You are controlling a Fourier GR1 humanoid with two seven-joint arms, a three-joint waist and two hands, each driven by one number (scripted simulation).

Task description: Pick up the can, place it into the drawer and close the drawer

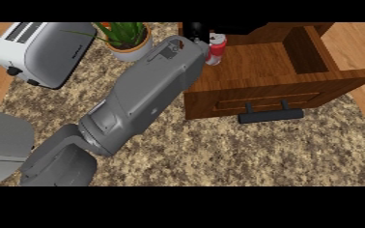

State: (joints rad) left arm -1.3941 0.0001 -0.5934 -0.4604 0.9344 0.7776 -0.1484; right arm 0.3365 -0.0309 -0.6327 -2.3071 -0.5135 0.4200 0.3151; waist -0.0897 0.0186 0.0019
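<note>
Red can (217, 49) held over the open wooden drawer (271, 65), black hand (197, 31) curled round it, toaster (39, 50) and plant (128, 38) nearby

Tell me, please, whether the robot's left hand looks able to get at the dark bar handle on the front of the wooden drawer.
Probably yes: the dark bar handle stands bare below the wooden drawer, though the left hand is at the red can now.
</note>
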